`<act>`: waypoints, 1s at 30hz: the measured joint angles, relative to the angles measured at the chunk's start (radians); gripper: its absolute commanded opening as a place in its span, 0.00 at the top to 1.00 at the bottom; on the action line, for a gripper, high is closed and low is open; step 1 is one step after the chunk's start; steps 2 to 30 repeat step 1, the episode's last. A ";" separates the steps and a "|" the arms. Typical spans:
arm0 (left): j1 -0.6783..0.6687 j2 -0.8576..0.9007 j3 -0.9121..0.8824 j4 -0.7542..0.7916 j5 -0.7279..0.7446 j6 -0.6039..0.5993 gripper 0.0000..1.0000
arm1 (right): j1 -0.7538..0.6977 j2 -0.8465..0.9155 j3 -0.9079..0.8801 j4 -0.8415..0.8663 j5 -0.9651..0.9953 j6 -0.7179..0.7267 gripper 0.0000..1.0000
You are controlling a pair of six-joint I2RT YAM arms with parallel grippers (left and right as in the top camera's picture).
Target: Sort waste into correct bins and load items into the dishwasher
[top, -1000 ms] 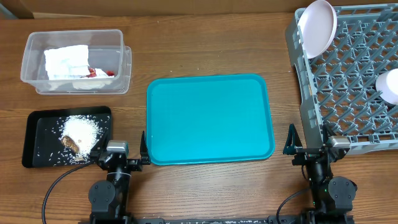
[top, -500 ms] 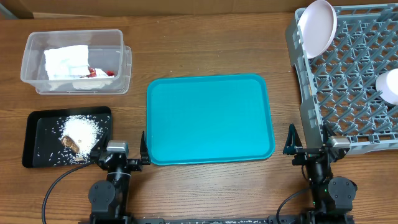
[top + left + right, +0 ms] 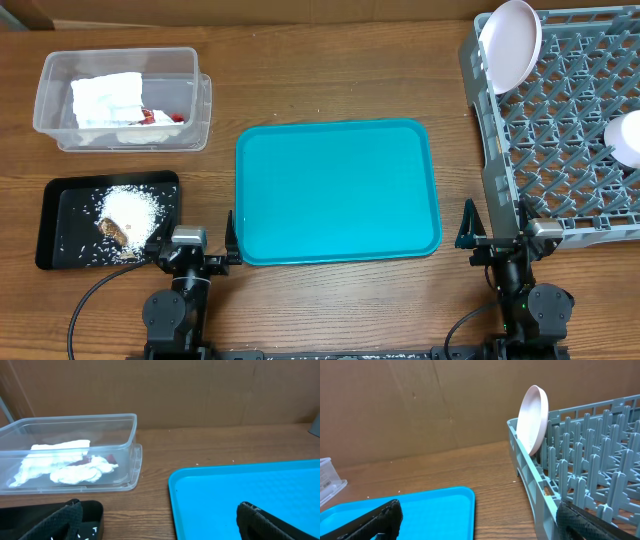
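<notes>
The clear tub at the back left holds the crumpled white napkin and the red wrapper; both also show in the left wrist view. The black tray holds white rice and a brown food scrap. The grey dish rack at the right holds a white plate upright and a white cup. My left gripper and right gripper rest open and empty at the front edge.
The empty teal tray lies in the middle between the bins and the rack. A cardboard wall stands behind the table in the left wrist view.
</notes>
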 measured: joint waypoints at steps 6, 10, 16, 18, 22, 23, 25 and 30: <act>0.000 0.000 0.000 0.000 0.000 0.000 0.00 | 0.000 0.000 0.000 0.000 0.001 0.000 0.00; 0.000 0.000 0.000 0.000 0.000 0.000 0.00 | 0.000 0.000 0.000 0.000 0.001 0.000 0.00; 0.000 0.000 0.000 0.000 0.000 0.000 0.00 | 0.000 0.000 0.000 0.000 0.001 0.000 0.00; 0.000 0.000 0.000 0.000 0.000 0.000 0.00 | 0.000 0.000 0.000 0.000 0.001 0.000 0.00; 0.000 0.000 0.000 0.000 0.000 0.000 0.00 | 0.000 0.000 0.000 0.000 0.001 0.000 0.00; 0.000 0.000 0.000 0.000 0.000 0.000 0.00 | 0.000 0.000 0.000 0.000 0.001 0.000 0.00; 0.000 0.000 0.000 0.000 0.000 0.000 0.00 | 0.000 0.000 0.000 0.000 0.001 0.000 0.00; 0.000 0.000 0.000 0.000 0.000 0.000 0.00 | 0.000 0.000 0.000 0.000 0.001 0.000 0.00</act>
